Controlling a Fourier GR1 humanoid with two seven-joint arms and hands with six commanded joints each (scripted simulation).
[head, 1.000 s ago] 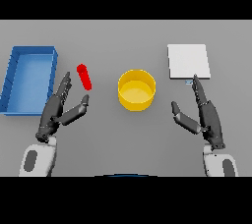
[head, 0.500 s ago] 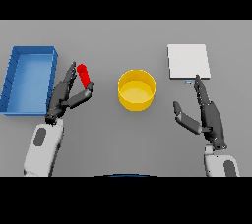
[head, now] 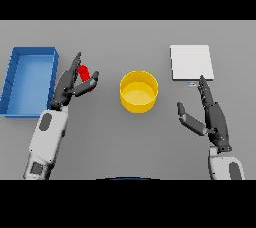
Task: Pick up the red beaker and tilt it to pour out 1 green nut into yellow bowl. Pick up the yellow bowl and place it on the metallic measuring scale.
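Note:
The small red beaker (head: 83, 73) stands on the grey table, left of the yellow bowl (head: 139, 103). My left hand (head: 67, 86) has reached it: the straight fingers (head: 73, 67) run along its left side and the thumb (head: 90, 83) sits at its right, so the beaker stands in the gap, partly hidden. No green nut shows. The white, flat measuring scale (head: 191, 62) sits at the back right. My right hand (head: 214, 118) hovers open above the table, just in front of the scale.
A blue open bin (head: 32, 50) stands at the far left, close beside my left hand.
My left hand has moved forward and up to the red beaker, bracketing it between fingers and thumb. The right hand, bowl and scale have stayed put.

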